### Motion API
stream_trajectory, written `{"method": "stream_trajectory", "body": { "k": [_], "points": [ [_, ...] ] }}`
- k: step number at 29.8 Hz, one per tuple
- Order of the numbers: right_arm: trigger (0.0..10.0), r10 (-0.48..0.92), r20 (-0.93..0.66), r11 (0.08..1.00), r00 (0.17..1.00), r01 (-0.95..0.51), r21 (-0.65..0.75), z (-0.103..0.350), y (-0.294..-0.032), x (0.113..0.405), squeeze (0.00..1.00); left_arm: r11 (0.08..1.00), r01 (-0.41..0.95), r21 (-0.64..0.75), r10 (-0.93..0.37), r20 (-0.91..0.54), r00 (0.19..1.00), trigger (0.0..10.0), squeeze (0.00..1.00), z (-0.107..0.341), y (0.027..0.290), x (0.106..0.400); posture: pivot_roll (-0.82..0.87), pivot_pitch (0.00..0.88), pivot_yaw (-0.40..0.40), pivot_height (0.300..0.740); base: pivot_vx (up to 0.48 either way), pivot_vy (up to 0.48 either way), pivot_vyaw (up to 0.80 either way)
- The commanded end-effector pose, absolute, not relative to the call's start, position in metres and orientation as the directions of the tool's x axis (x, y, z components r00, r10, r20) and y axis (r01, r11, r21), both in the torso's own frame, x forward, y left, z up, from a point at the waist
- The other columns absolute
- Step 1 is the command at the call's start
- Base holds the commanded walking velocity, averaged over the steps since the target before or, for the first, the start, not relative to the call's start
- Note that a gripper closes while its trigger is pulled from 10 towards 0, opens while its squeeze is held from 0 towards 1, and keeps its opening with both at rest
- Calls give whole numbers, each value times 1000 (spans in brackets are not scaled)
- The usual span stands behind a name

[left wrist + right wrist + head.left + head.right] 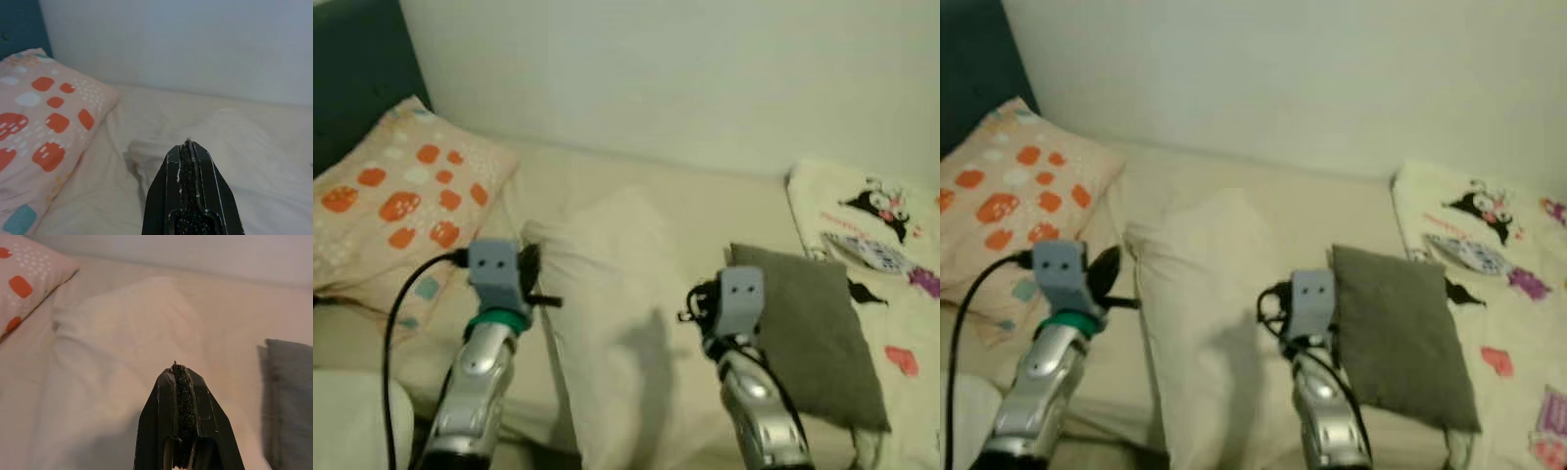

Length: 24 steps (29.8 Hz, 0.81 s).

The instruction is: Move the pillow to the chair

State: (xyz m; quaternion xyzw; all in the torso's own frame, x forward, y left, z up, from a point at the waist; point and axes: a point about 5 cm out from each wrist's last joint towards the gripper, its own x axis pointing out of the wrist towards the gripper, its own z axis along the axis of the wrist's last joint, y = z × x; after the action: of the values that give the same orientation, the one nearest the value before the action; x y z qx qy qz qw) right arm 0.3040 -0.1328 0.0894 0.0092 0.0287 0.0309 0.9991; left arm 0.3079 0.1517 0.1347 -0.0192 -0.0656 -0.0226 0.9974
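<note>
A large white pillow (607, 294) lies lengthwise in the middle of a cream bed (724, 206). To its left rests a peach pillow with orange spots (401, 196), and to its right a flat grey pillow (813, 323). My left gripper (187, 144) is shut with nothing in it and hovers just off the white pillow's left edge. My right gripper (174, 366) is also shut and empty. It hangs over the white pillow's right side, close to the grey pillow's near corner.
A white wall (656, 69) runs behind the bed, with a dark teal headboard (352, 69) at the far left. A cream blanket with cartoon prints (881, 235) covers the right side. A black cable (396, 313) loops off my left arm.
</note>
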Motion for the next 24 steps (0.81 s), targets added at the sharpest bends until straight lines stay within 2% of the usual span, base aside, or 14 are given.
{"method": "stream_trajectory", "body": {
  "k": [1,6,12,20,24],
  "points": [
    [10000,25,-92,1000,995,-23,19,83,-144,302,0,997,67,-34,-62,115,991,10000,0,130,145,307,5,0,0,740,0,0,0],
    [10000,10,-99,1000,995,-8,22,81,-146,301,0,995,99,-9,-99,51,994,10000,0,119,142,306,2,0,1,740,0,0,0],
    [10000,7,-107,1000,994,-5,19,81,-148,303,0,998,68,8,-68,5,998,10000,0,113,143,309,-3,11,-6,740,0,0,0],
    [10000,-4,-99,1000,995,4,1,83,-148,304,0,999,52,-5,-53,-21,998,10000,0,109,145,308,-7,21,2,740,0,0,0],
    [10000,-9,-104,1000,995,8,-3,81,-148,301,0,996,77,41,-77,-18,997,10000,0,109,142,307,-8,25,2,740,0,0,0]
  ]
}}
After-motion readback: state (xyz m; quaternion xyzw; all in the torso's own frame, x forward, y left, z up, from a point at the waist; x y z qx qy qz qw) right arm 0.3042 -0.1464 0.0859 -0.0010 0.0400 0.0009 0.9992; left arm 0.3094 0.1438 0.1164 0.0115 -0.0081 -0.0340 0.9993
